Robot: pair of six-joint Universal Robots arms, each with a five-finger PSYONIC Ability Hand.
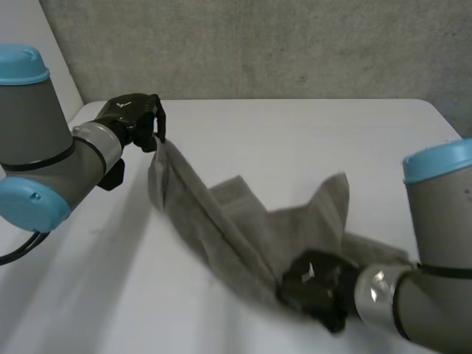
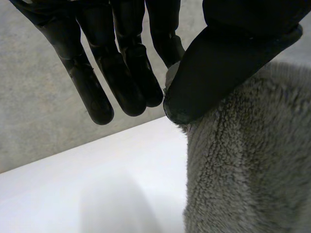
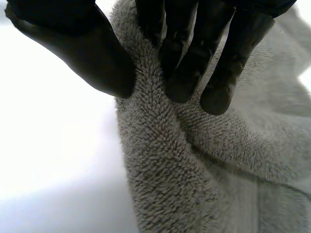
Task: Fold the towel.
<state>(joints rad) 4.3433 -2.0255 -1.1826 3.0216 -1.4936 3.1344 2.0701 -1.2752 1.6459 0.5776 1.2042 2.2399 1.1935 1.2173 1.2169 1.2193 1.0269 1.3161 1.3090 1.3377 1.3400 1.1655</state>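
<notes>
The grey towel (image 1: 243,221) lies crumpled on the white counter (image 1: 295,140), one edge stretched taut between the raised left hand (image 1: 131,118), its thumb and fingers (image 2: 131,82) pinching a corner, and the low right hand (image 1: 317,284), fingers pinching a fold.

Grey towel (image 1: 243,221) stretches between left hand (image 1: 133,118) and right hand (image 1: 317,284), barring the middle. Open bench (image 1: 295,133) beyond towel, up to the wall (image 1: 258,44); open too on towel's left-arm side.
</notes>
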